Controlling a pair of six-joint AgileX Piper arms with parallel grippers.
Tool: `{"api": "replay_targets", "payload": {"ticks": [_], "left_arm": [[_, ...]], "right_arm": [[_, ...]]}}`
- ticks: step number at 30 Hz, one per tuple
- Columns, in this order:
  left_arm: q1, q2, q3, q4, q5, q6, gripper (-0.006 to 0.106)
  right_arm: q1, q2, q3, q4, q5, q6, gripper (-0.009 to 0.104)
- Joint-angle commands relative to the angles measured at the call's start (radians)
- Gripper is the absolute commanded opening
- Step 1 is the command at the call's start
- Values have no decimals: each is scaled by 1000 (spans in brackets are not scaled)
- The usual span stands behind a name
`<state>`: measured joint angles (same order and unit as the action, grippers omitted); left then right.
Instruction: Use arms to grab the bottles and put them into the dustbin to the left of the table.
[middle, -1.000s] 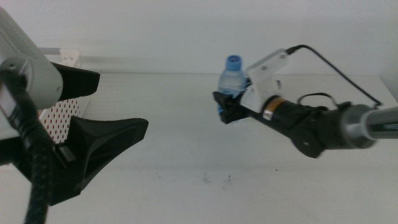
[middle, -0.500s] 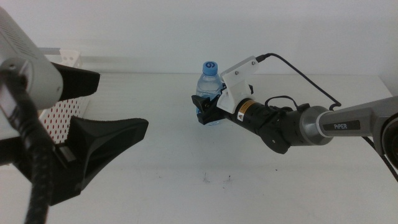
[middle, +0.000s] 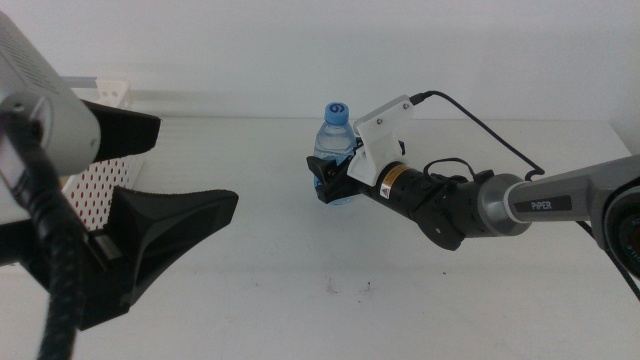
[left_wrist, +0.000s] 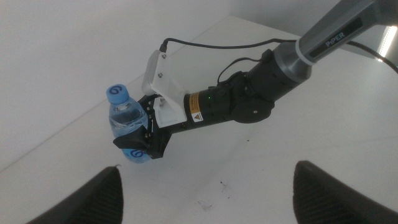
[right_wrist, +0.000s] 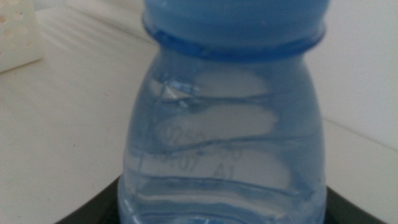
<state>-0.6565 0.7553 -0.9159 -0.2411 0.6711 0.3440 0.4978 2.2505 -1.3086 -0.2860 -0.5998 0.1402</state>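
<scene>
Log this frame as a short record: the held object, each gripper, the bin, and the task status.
held object: water bottle, blue cap, upright
right gripper: shut on the bottle's lower body, over mid-table
left gripper: open, empty, near the table's left side
dustbin: white perforated basket at far left, partly hidden behind the left gripper
table: white
task status: bottle not yet in bin
</scene>
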Motion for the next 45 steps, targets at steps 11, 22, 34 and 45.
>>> {"api": "replay_targets", "payload": {"ticks": [11,22,34,45], "left_arm": [[-2,-5,6,0,-11,-2,94],[-2,-5,6,0,-11,-4,94],[-2,-5,6,0,-11,-4,94],[-2,-5,6,0,-11,-4,94]], "right_arm": [[14,11,-9,-86,-38,32,52],[14,0,-8,-105,39,98,81],[11,-86,95,-99,96,151,82],[0,-271,332,-63,85,151,82]]}}
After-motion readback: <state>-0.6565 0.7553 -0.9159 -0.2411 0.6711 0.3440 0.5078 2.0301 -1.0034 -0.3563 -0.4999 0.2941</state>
